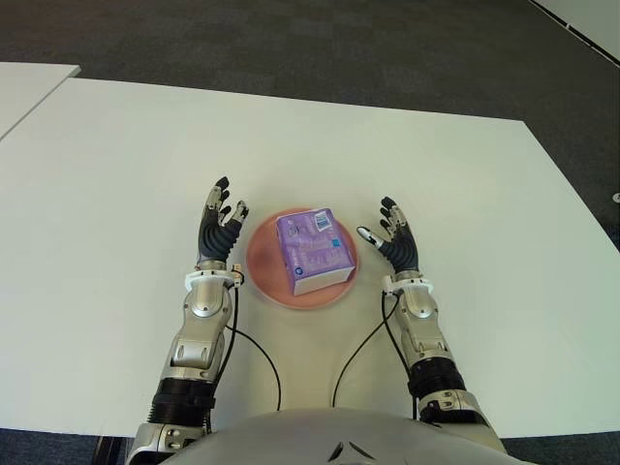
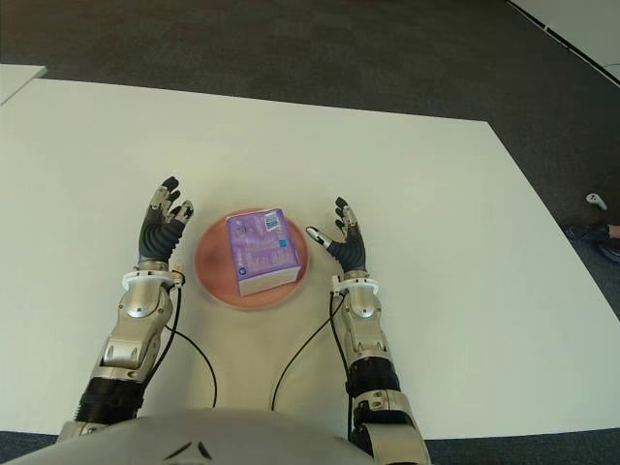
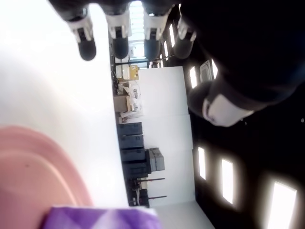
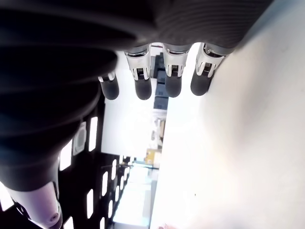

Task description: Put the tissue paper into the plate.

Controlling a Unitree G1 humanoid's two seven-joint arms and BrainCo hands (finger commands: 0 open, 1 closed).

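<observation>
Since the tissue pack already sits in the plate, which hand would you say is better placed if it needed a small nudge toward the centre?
Right, marginally. The tissue pack lies toward the plate's right side, and the open right hand flanks that side. The open left hand shows beyond the plate's left rim.

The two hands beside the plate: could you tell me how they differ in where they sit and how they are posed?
The left hand shows on the left of the pink plate; the right hand shows on its right. The left hand reaches slightly farther up the table than the right hand. Both are open and empty, palms facing the tissue pack lying in the plate.
</observation>
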